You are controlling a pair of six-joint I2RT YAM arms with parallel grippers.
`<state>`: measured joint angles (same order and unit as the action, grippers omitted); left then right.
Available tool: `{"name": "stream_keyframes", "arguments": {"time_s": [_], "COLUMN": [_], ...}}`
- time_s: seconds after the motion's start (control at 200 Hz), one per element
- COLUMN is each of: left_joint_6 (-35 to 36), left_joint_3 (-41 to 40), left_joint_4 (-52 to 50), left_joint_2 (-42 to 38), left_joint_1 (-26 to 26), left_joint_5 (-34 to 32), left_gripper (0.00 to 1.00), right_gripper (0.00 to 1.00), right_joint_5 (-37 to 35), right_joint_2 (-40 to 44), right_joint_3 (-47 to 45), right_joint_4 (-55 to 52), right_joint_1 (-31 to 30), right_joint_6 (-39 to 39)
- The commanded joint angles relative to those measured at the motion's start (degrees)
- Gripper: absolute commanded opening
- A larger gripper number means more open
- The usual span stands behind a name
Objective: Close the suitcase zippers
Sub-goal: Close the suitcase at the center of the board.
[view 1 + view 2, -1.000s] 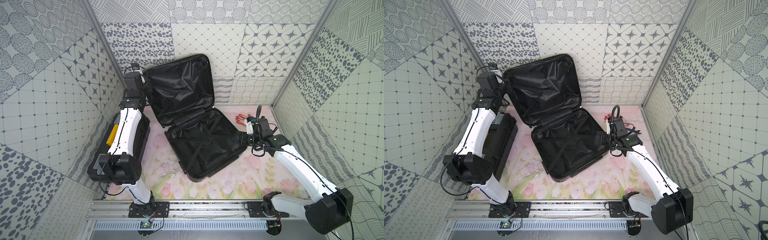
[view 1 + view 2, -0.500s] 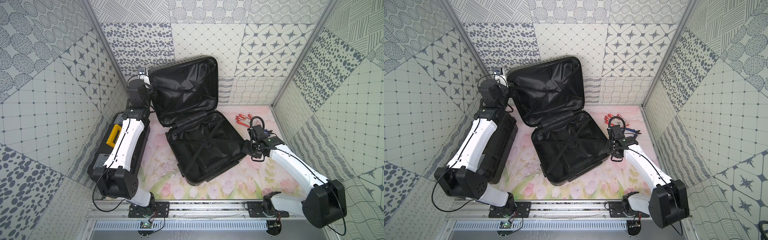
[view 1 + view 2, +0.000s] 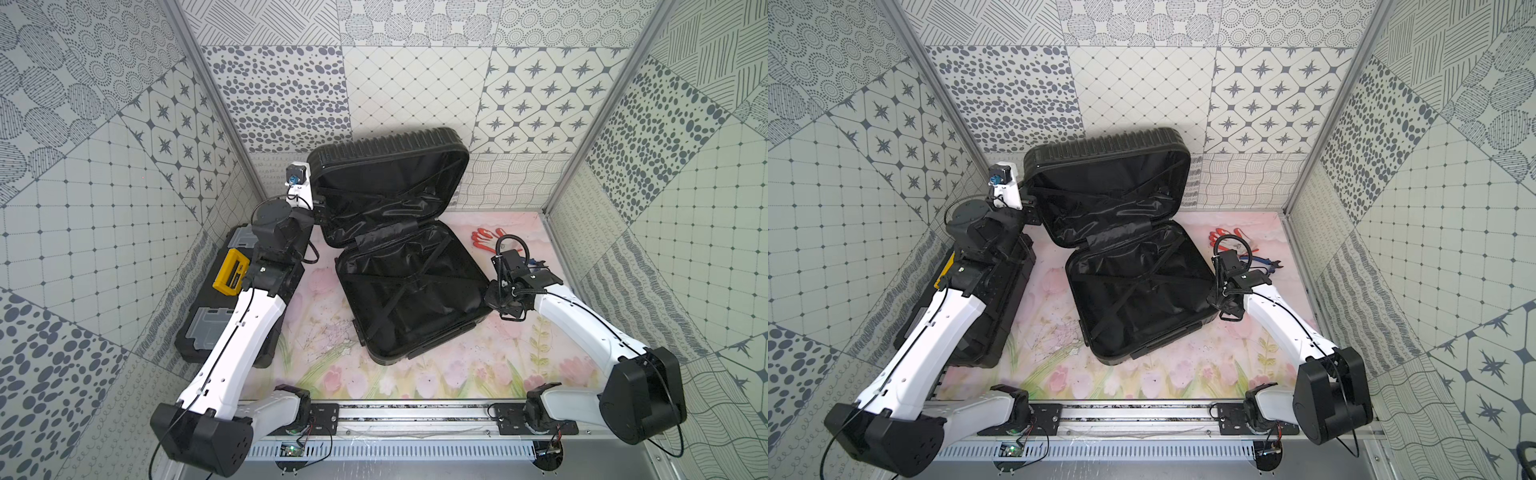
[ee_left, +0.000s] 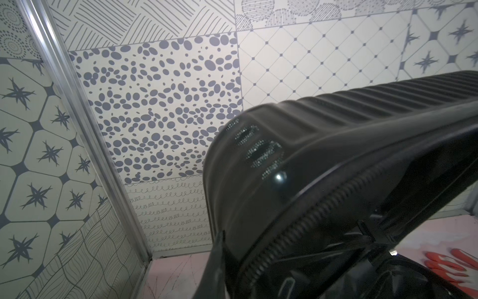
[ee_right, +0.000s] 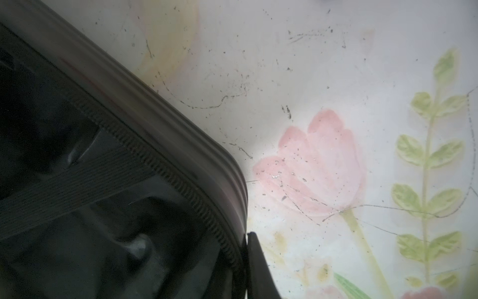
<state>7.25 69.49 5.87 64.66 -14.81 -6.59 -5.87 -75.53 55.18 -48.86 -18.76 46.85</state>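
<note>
On the left, a black toolbox (image 3: 208,332) sits under my left arm. My left pincer (image 3: 319,204) is pinched tight on the left edge of the suitcase (image 3: 399,291) lid and holds it up. The suitcase lies open in the middle of the desk (image 3: 316,299), its zippers (image 5: 165,165) undone. My right pincer (image 3: 489,296) is squeezed narrow at the case's near right corner. Blue pliers (image 3: 484,239) lie far right.
</note>
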Motion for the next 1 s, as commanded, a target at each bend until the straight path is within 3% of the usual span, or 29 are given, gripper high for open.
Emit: {"name": "stream_keyframes", "arguments": {"time_s": [0.0,0.275,0.6,0.845,0.996], "left_joint_6": [-5.5,-10.8,-18.9,-23.2,-24.8], "left_joint_3": [-7.3,-16.2,-25.4,-28.9,-29.1], "left_joint_4": [-3.9,-10.7,-17.5,-25.1,-32.9], "left_joint_2": [-7.8,-17.8,-28.0,-35.1,-37.5], "left_joint_1": [-2.1,-3.3,-3.7,-3.7,-3.7], "left_joint_5": [24.6,25.1,24.8,24.8,23.2], "left_gripper": [0.00,0.05,0.19,0.32,0.42], "right_gripper": [0.00,0.02,0.30,0.39,0.53], "right_joint_5": [5.8,4.6,3.0,3.6,2.8], "right_joint_2": [-2.4,-5.4,-6.2,0.7,6.7], "right_joint_3": [0.7,2.7,2.4,-2.3,-2.9], "right_joint_4": [12.2,21.3,23.4,22.2,16.1], "right_joint_1": [-1.0,-2.4,-1.9,1.1,3.6], "right_joint_6": [6.7,11.8,7.1,2.9,-0.6]}}
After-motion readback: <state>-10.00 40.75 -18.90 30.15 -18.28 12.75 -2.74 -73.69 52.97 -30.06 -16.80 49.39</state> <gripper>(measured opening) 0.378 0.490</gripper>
